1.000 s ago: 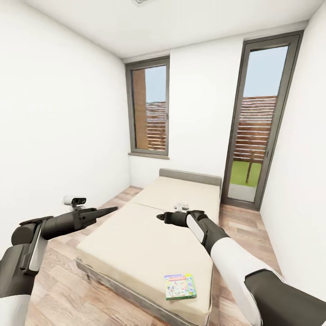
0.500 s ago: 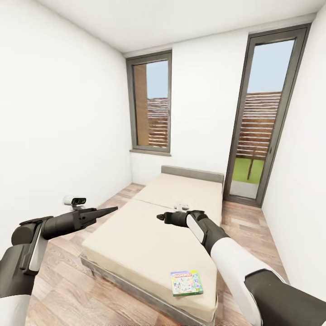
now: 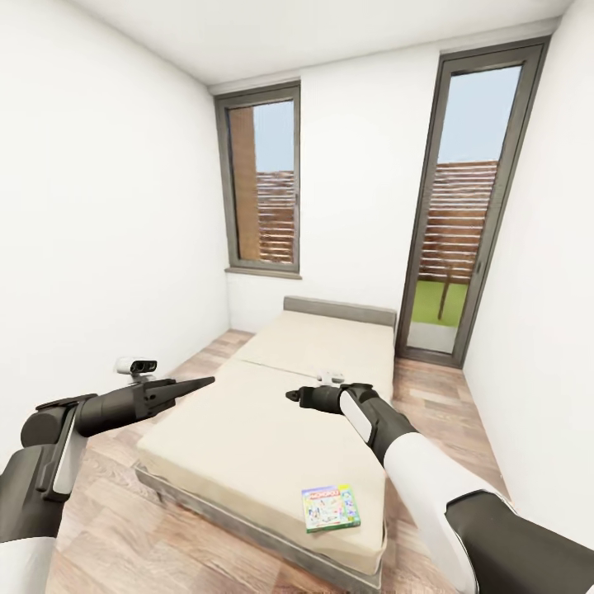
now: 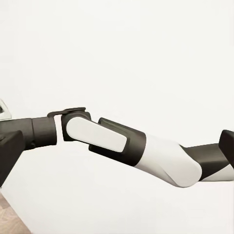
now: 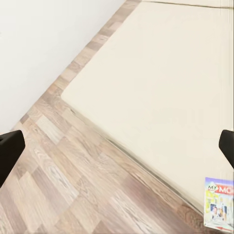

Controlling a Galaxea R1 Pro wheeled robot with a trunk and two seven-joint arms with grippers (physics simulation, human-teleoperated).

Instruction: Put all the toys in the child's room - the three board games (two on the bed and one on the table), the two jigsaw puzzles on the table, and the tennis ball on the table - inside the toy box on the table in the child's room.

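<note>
Lettering "MY MO…" (the rest cut off) heads the board game (image 5: 219,208) lying flat at the bed's (image 3: 272,412) near right corner. Left hand (image 3: 198,382) looks wide open and empty; right hand (image 3: 293,396) shows its fingertips (image 5: 10,148) spread wide, holding nothing, above the mattress.

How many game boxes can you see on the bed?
1. The board game lies flat near the foot corner of the bed, on the robot's right. A second may be hidden behind the right arm.

A board game (image 5: 218,202) lies flat near the edge of the beige bed (image 5: 165,83), beside wood-plank floor (image 5: 73,185).
</note>
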